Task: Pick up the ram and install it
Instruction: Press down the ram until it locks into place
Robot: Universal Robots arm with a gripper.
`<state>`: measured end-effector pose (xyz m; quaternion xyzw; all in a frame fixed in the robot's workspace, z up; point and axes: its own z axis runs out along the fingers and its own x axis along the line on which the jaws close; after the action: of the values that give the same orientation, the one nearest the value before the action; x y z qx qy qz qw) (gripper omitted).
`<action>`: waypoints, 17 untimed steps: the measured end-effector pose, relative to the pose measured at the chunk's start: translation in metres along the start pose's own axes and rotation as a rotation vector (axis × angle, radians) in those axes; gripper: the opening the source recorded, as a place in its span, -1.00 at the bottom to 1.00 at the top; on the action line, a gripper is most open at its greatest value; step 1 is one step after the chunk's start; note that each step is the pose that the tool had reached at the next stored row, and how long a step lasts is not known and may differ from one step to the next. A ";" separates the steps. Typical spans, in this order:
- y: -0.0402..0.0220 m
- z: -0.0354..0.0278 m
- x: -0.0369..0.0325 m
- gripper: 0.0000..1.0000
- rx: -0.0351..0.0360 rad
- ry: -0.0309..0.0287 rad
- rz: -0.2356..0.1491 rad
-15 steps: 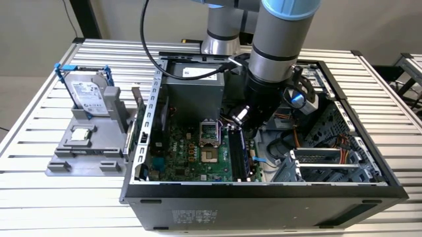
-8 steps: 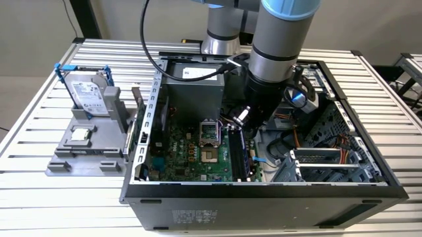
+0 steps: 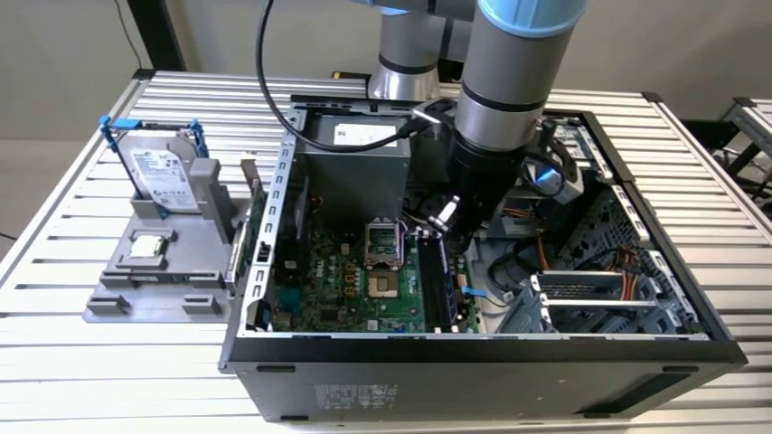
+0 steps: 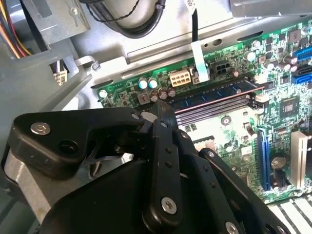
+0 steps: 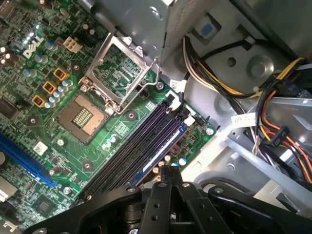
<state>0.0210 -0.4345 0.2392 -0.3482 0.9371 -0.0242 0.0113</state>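
The ram (image 5: 162, 152) is a dark stick with a bluish sheen. It stands on edge in the outermost of the long black memory slots (image 5: 127, 155), on the side towards the drive bays. In the second wrist view the ram (image 4: 212, 94) runs along the board's edge, with its chips showing. My gripper (image 5: 169, 171) hangs just above one end of the stick, its black fingers (image 4: 163, 127) pressed together with nothing between them. In the exterior view the gripper (image 3: 444, 220) reaches down into the open computer case (image 3: 483, 348), over the slots.
An open processor socket (image 5: 82, 115) with its raised metal frame lies beside the slots. Bundled cables (image 5: 275, 129) and drive cages crowd the other side. The power supply (image 3: 353, 155) stands behind. At the exterior view's left, a grey fixture (image 3: 157, 271) holds a hard drive (image 3: 163, 174) with blue rails.
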 end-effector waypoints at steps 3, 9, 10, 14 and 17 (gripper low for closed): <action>0.0000 0.0000 0.0000 -1.00 -0.0002 -0.0010 -0.018; 0.0002 0.0002 0.0000 -1.00 -0.0006 -0.0038 -0.059; 0.0002 0.0002 0.0000 -1.00 -0.0007 -0.0045 -0.072; 0.0002 -0.0010 0.0002 -1.00 -0.0006 -0.0061 -0.112; -0.0004 -0.0015 0.0008 -1.00 -0.0008 -0.0072 -0.127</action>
<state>0.0206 -0.4353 0.2407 -0.4069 0.9131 -0.0232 0.0130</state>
